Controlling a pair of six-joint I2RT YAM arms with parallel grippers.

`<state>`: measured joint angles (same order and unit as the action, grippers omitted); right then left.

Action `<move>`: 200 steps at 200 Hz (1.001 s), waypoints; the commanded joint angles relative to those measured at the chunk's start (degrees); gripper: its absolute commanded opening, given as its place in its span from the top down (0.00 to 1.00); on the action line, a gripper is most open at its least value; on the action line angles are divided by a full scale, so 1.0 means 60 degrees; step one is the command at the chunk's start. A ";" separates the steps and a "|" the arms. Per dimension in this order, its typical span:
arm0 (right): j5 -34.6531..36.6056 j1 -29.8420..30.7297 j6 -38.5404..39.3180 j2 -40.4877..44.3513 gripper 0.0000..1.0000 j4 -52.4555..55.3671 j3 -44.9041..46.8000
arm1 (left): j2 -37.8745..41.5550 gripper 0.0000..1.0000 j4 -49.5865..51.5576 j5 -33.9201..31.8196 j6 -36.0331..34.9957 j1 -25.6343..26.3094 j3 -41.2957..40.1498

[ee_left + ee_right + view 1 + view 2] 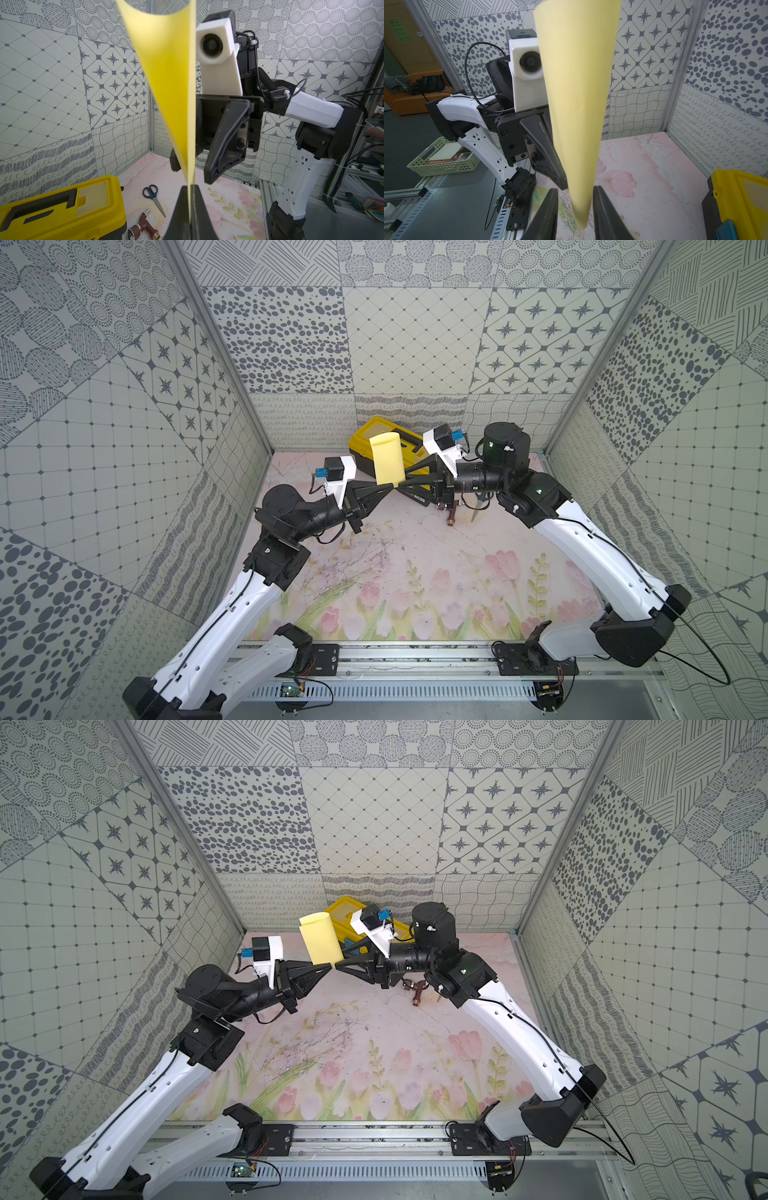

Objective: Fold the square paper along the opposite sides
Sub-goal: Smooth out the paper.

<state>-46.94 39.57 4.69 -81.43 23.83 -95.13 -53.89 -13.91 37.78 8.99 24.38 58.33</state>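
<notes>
Two robot arms meet in mid-air above a floral mat (395,572), where the square paper (388,458), pale yellow, stands upright and curls round into a tube, open at the top. The left gripper (190,199) is clamped on the sheet's lower edges, pinching both layers together. The right gripper (574,199) faces it with jaws apart, one on each side of the paper's lower end, with gaps visible on both sides. Behind the sheet sits a yellow-and-black toolbox (365,439); blue-handled scissors (153,197) and a brown tap fitting (145,224) lie on the mat beside it.
</notes>
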 commanded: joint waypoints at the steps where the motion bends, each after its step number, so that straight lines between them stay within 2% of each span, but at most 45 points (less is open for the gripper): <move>1: -0.0043 0.0057 0.0039 -0.0062 0.69 -0.0245 -0.0111 | 0.0031 1.00 -0.0291 0.0061 0.0024 0.0038 -0.0010; 119: -0.0208 0.0056 0.0134 -0.0271 0.67 -0.0115 -0.0185 | 0.0180 1.00 -0.0494 0.0221 0.0156 0.0038 -0.0092; 200: -0.0365 0.0061 0.0158 -0.0184 0.78 -0.0129 -0.0214 | -0.0071 1.00 -0.0479 0.0167 0.0116 0.0038 -0.0053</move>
<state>-48.01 39.68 4.99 -82.87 24.21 -95.13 -53.69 -13.96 37.87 9.26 24.38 57.89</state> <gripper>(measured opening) 0.236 0.066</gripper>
